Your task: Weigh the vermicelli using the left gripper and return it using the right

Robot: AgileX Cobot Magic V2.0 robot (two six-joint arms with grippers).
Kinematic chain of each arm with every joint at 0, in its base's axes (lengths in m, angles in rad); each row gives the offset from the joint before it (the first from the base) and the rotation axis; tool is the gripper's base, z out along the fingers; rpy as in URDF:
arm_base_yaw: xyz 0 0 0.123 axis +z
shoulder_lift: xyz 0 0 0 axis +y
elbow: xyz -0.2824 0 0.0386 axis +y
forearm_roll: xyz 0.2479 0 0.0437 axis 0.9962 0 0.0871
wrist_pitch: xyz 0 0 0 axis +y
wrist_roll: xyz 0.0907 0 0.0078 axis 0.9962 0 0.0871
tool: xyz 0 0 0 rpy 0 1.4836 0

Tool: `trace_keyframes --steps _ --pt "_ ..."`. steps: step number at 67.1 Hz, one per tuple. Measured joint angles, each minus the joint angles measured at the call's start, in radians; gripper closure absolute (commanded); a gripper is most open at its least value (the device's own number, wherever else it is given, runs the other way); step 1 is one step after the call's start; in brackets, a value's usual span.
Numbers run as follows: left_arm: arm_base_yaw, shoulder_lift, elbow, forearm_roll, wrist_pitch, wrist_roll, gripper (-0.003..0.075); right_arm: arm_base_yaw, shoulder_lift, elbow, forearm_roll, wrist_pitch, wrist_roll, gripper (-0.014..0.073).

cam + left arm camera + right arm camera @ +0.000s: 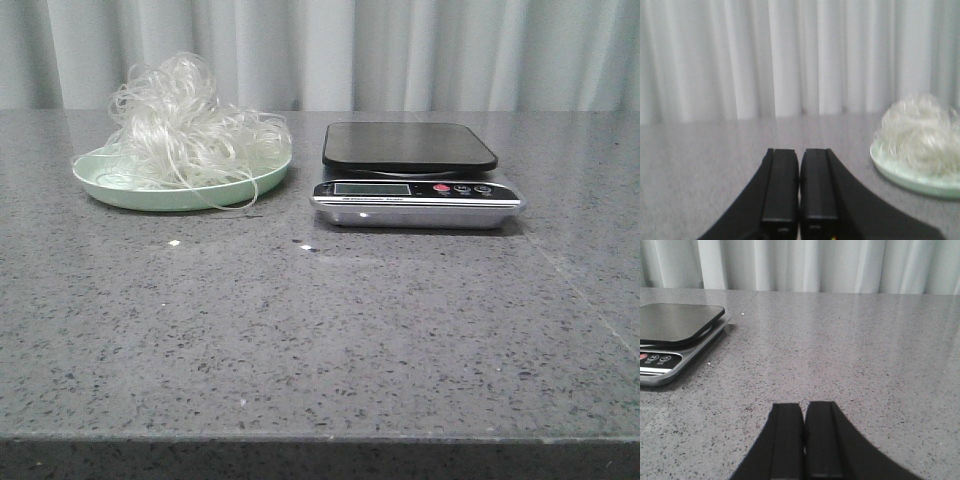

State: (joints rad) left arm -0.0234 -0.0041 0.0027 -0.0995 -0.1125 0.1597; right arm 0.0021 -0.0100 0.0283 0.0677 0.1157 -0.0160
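So the vermicelli (190,125) sits piled on a pale green plate (120,188), at about 9 o'clock from the scale (412,172). From the left gripper (799,192) it's off around 2 o'clock, so left is nearer. Both that and the right gripper (804,437) are clenched empty. Noodles look springy, loose, tangly; the scale top is smooth black.

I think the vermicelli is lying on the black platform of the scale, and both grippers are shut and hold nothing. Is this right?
Not quite. The vermicelli lies on the green plate, left of the scale, whose black platform is bare, as the front view shows. The rest holds: the left gripper and the right gripper have their jaws shut and hold nothing.
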Motion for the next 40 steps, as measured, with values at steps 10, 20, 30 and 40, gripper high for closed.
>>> trace_keyframes --steps 10,20,30,40 --pt "0.0 0.0 -0.002 -0.03 -0.153 0.0 0.0583 0.0 0.0 0.0 0.0 0.0 0.0 0.0443" --pt "0.0 0.0 -0.081 -0.04 -0.128 0.0 0.0583 0.0 0.0 0.0 0.0 0.0 0.0 0.0443" --pt "0.0 0.036 -0.309 -0.043 0.05 0.0 0.0582 0.0 0.0 0.0 0.0 0.0 0.0 0.0443" --pt "0.0 0.179 -0.58 -0.043 0.257 0.0 0.0581 0.0 0.0 0.0 0.0 0.0 0.0 0.0443"
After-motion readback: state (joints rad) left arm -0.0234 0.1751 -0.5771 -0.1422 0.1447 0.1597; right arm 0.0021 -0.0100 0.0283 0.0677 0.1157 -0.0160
